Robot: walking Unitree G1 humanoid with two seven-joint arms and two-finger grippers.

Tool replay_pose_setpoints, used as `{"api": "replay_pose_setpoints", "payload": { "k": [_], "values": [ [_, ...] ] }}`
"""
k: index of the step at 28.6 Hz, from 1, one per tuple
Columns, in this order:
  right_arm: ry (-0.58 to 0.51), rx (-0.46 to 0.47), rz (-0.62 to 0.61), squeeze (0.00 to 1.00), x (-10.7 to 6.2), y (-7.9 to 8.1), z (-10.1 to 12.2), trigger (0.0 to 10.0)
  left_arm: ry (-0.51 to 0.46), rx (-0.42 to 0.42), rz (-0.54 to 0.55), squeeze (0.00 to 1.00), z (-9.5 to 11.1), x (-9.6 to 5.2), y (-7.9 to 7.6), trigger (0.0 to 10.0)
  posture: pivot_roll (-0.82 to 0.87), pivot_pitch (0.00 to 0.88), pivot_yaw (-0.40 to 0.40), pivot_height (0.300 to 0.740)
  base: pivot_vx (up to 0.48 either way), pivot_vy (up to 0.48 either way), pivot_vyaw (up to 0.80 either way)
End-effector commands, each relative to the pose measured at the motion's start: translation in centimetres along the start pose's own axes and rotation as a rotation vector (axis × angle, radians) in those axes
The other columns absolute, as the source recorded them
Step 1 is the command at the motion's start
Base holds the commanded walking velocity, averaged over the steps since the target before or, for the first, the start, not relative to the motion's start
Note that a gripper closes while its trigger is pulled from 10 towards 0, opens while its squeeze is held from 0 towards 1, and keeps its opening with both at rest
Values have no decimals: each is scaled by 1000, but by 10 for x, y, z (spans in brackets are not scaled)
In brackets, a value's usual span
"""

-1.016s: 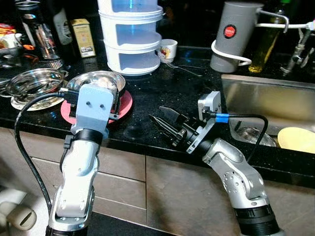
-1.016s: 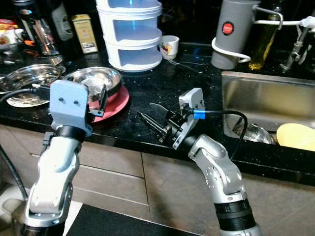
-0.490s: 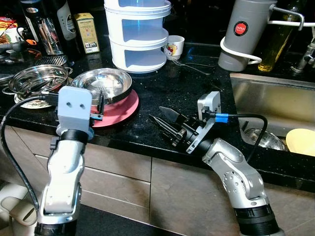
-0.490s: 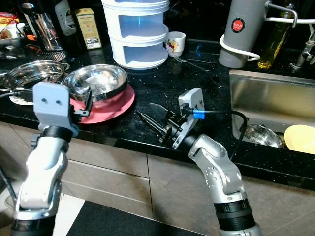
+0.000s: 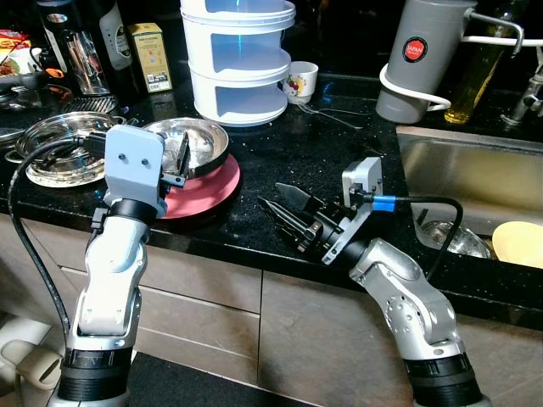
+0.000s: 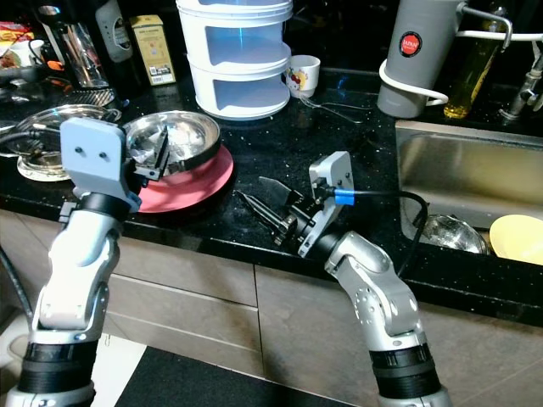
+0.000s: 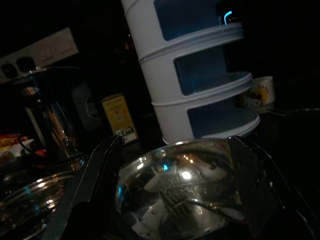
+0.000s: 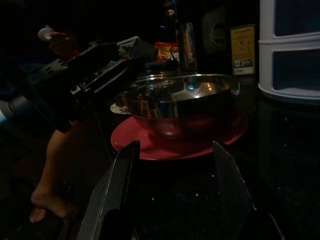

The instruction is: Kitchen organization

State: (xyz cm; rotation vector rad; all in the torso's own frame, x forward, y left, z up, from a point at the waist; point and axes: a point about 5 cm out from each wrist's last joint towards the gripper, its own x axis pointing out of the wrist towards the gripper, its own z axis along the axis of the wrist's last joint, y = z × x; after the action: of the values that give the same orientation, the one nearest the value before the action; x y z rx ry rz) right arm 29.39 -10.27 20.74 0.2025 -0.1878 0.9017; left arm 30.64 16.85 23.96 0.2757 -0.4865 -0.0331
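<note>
A shiny steel bowl [image 5: 204, 142] stands on a red plate [image 5: 212, 182] on the black counter [image 5: 280, 153]. My left gripper [image 5: 181, 158] is open at the bowl's near left rim. In the left wrist view its fingers [image 7: 95, 175] spread to either side of the bowl [image 7: 185, 185], with a fork lying inside it. My right gripper [image 5: 271, 197] is open and holds nothing. It hovers low over the counter's front edge, to the right of the plate, and points at the bowl [image 8: 185, 100] and plate [image 8: 165, 145].
A white tiered container [image 5: 237, 59], a mug [image 5: 299, 82] and a grey jug [image 5: 411, 59] stand at the back. A lidded steel pan [image 5: 64, 148] sits left of the bowl. The sink [image 5: 475, 186] holds a yellow plate [image 5: 517, 242]. A person's bare leg [image 8: 50, 175] is beyond the counter edge.
My left gripper has moved forward from the plate's near edge to the bowl's rim. The right arm has stayed still. The view shifted a little at first.
</note>
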Motion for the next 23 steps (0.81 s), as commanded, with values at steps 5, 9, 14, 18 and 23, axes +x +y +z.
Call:
{"api": "replay_pose_setpoints", "payload": {
  "k": [5, 9, 14, 18, 23],
  "values": [
    [-6, 5, -15, 0, -3, -1, 2, 10000, -2, -22, -65, 0, -12, 3, -6, 10000, -1, 48, 0, 740, 0, 0, 0],
    [-13, 9, -7, 0, -4, 0, 3, 10000, -1, -26, -90, 0, -18, 5, -9, 10000, -15, 47, 7, 740, 0, 0, 0],
    [-22, 22, 42, 0, -7, 7, 5, 10000, -5, -40, -111, 0, -20, 6, -13, 10000, -19, 46, 7, 740, 0, 0, 0],
    [-22, 23, 45, 0, -7, 7, 5, 10000, -9, -43, -114, 0, -19, 7, -14, 10000, -19, 47, 6, 740, 0, 0, 0],
    [-21, 26, 59, 0, -6, 9, 6, 10000, -88, -74, -167, 0, -3, 14, -22, 10000, -19, 48, 2, 740, 0, 0, 0]
  ]
}}
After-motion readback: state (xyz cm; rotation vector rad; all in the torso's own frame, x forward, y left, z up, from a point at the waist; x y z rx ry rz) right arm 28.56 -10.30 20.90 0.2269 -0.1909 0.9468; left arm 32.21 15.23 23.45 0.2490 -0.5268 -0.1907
